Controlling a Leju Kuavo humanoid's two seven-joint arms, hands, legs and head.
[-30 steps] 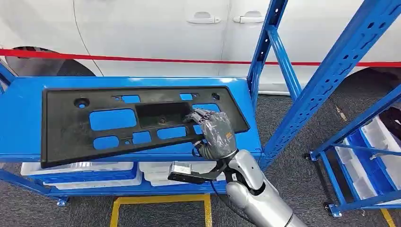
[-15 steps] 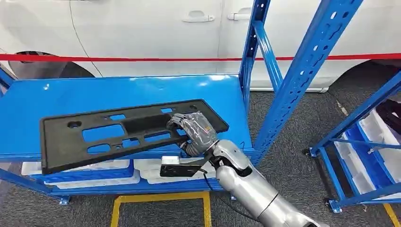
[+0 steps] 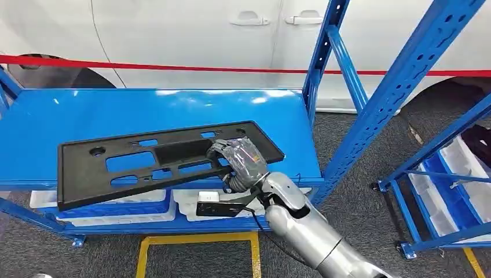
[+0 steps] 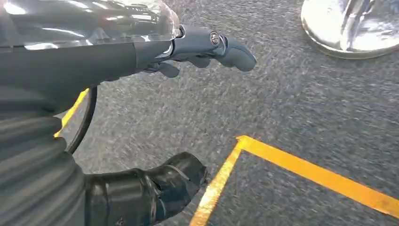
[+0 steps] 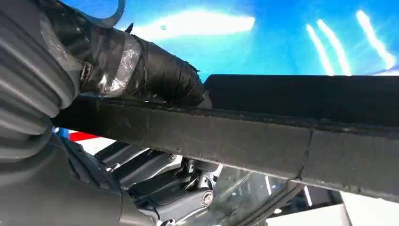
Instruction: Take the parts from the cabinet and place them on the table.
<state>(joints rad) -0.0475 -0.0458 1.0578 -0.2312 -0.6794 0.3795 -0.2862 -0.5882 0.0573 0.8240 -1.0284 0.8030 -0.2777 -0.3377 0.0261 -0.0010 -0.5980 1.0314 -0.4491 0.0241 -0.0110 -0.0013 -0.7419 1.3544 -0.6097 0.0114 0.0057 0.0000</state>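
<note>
Black plastic made up the long panel point(image 3: 156, 159), pierced with several cut-outs, which sat tilted over the near edge of the blue shelf point(image 3: 75, 113), its left end sticking out past the front lip. The right hand point(image 3: 242, 161) gripped the panel at its right part, fingers curled over the top face and the taped thumb point(image 5: 141, 66) pressed against the edge, as the right wrist view showed. The silver right arm came up from the near right. White bins point(image 3: 197, 202) lay on the lower level under the shelf. A white car point(image 3: 191, 35) and a red tape point(image 3: 173, 68) stood beyond the rack. The left hand point(image 4: 155, 113) hung over grey carpet point(image 4: 291, 103) with a yellow line point(image 4: 320, 172), its fingers apart and holding nothing.
</note>
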